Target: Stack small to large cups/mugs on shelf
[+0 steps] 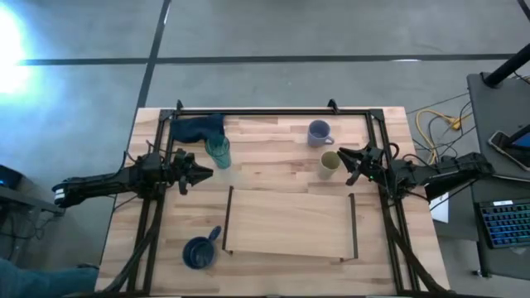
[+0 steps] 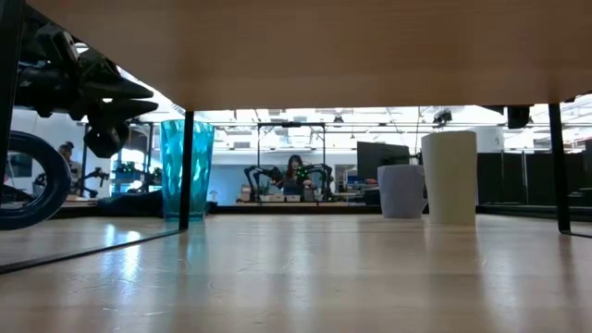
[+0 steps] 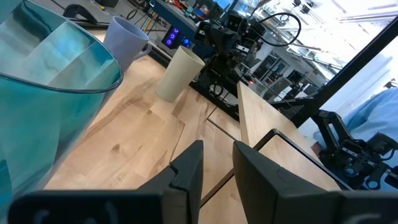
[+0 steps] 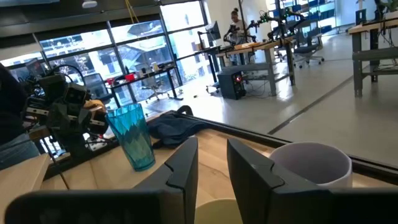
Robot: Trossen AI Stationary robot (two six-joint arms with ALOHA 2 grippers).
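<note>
On the light-wood counter (image 1: pixel 273 149) the flat rectangular light-wood shelf with black end rails (image 1: pixel 290 222) lay bare at the front middle, with the wide dark blue handled mug (image 1: pixel 199 251) off its left end. The teal see-through tumbler (image 1: pixel 219 151) stood just beside the left pincer (image 1: pixel 201 170), whose fingers looked slightly parted around nothing. The lavender-grey handled mug (image 1: pixel 319 132) and small olive-tan cup (image 1: pixel 330 162) stood near the right pincer (image 1: pixel 346 165), apparently also parted and empty.
</note>
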